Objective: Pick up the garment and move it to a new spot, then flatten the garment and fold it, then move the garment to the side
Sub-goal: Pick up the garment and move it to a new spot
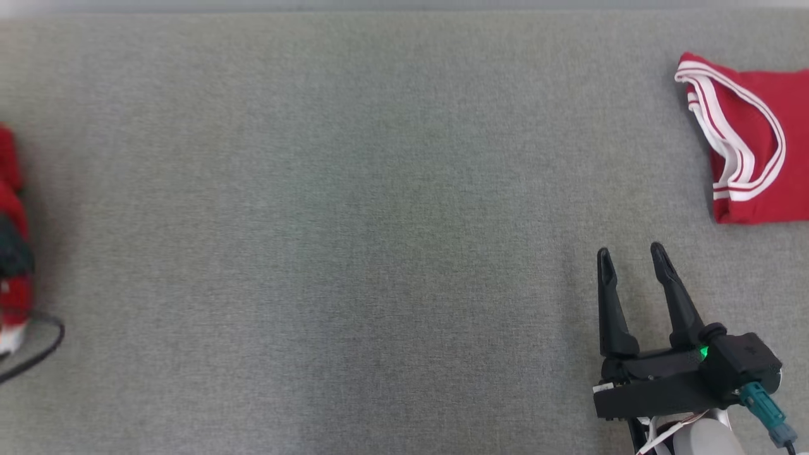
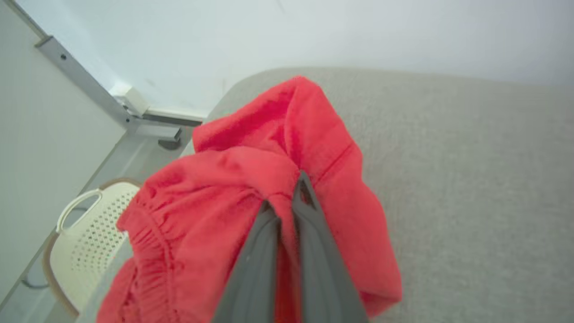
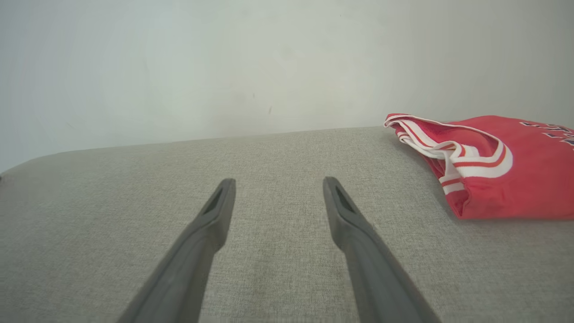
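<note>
My left end effector [image 2: 287, 194] is pressed together on the garment [image 2: 210, 215], with a fold of the red cloth caught between the two dark fingers. The cloth bunches up around the fingers, and a gathered elastic band runs down one side of the heap. The garment sits at the left end of the counter [image 2: 471, 179], close to its rounded corner. I cannot tell whether it rests on the counter or hangs clear of it. In the head view the same garment [image 1: 9, 183] is a strip of red at the counter's left edge, and a thin black cable [image 1: 39, 354] loops just below it.

My right end effector [image 1: 631, 251] is spread wide with nothing between the fingers. It hovers over bare grey fabric near the counter's front right part. In the right wrist view the fingers [image 3: 215, 211] point along the counter [image 3: 278, 148] toward the pale wall [image 3: 224, 67] behind it.

A folded red jersey [image 1: 761, 145] with white striped trim lies flat at the counter's far right, apart from my right end effector. Dark lettering shows on its top face in the right wrist view [image 3: 506, 179].

Beyond the counter's left corner, lower down, stands a cream basket [image 2: 89, 237] with a perforated wall and a handle.
</note>
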Controlling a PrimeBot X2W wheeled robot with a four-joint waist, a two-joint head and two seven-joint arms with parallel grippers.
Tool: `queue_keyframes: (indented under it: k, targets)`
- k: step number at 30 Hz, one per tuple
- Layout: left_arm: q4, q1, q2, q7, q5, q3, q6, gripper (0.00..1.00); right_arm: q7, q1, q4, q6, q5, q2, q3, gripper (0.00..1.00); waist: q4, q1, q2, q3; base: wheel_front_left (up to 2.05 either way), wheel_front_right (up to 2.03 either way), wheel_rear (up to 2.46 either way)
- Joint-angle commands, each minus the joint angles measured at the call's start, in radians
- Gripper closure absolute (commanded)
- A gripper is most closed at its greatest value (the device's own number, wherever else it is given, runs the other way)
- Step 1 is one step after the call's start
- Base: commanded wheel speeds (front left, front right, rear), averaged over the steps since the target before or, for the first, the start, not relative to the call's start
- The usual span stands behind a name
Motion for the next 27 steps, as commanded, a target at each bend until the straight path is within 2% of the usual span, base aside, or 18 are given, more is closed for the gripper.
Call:
queue_keyframes:
  k: [1, 6, 11, 14, 17, 22, 27]
  targets:
    - [-0.021, -0.023, -0.005, -0.027, 0.009, -0.011, -0.006, 1.00, -0.001, 0.008, -0.001, -0.002, 0.006, 0.000, 0.000, 0.00, 0.024, 0.0000, 0.0000, -0.033, 0.00, 0.00, 0.00]
    - [-0.110, -0.076, -0.034, -0.096, 0.032, -0.076, -0.018, 1.00, -0.001, 0.026, 0.009, -0.002, 0.011, 0.000, 0.005, 0.00, 0.037, 0.0000, 0.0000, -0.088, 0.00, 0.00, 0.00]
    - [-0.223, -0.099, -0.073, -0.109, 0.035, -0.142, -0.026, 1.00, -0.001, 0.047, 0.016, -0.002, 0.024, 0.000, 0.009, 0.00, 0.029, 0.0000, 0.0000, -0.130, 0.00, 0.00, 0.00]
    - [-0.309, -0.108, -0.113, -0.087, 0.009, -0.193, -0.023, 1.00, -0.001, 0.052, 0.018, -0.002, 0.031, 0.000, 0.011, 0.00, 0.012, 0.0000, 0.0000, -0.147, 0.00, 0.00, 0.00]
    - [-0.376, -0.106, -0.125, -0.066, -0.009, -0.231, -0.023, 1.00, -0.001, 0.058, 0.021, -0.002, 0.036, 0.000, 0.011, 0.00, -0.006, 0.0000, 0.0000, -0.153, 0.00, 0.00, 0.00]
    - [-0.520, -0.087, -0.158, -0.003, -0.052, -0.321, -0.024, 1.00, -0.001, 0.058, 0.023, -0.002, 0.056, 0.000, 0.012, 0.00, -0.060, 0.0000, 0.0000, -0.157, 0.00, 0.00, 0.00]
    - [-0.607, -0.055, -0.204, 0.046, -0.076, -0.386, -0.024, 1.00, -0.001, 0.055, 0.026, -0.002, 0.071, 0.000, 0.013, 0.00, -0.117, 0.0000, 0.0000, -0.154, 0.00, 0.00, 0.00]
